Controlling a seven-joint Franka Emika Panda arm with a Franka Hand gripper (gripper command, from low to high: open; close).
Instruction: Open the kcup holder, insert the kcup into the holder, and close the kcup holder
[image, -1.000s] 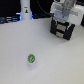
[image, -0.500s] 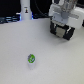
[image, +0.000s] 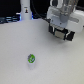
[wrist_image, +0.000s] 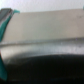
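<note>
Kcup holder (image: 64, 33): not separately visible in the exterior view; drawer fronts not discernible, no lettering legible. White table (image: 20, 50) spans the rest. Gripper (image: 63, 35) is the dark unit at the exterior view's upper right, under the arm's pale wrist housing; finger spread cannot be told from either view. Wrist view: blurred grey metallic surface (wrist_image: 45, 35) fills the picture, teal edge (wrist_image: 6, 20) at 1 side, no writing readable. Kcup (image: 31, 59): small, green patterned top, standing alone on the table, well apart from the gripper. Pattern too small to read.
</note>
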